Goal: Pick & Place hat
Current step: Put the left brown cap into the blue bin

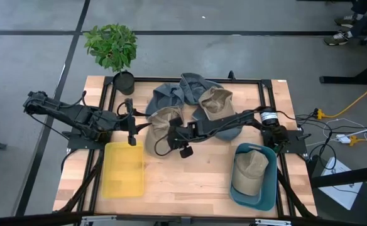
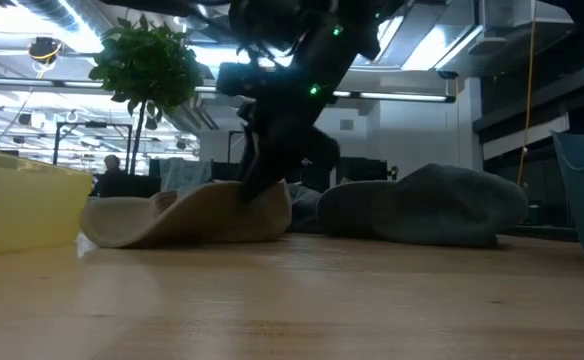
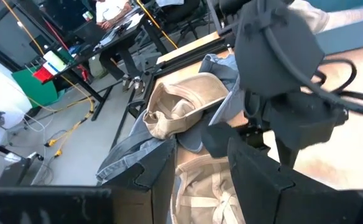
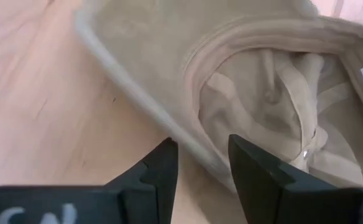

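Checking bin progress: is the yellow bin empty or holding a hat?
Empty: the high view shows the yellow bin with nothing in it, while one tan hat sits in the blue bin.

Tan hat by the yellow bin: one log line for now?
right tool | closing on tan hat brim | left tool idle by yellow bin
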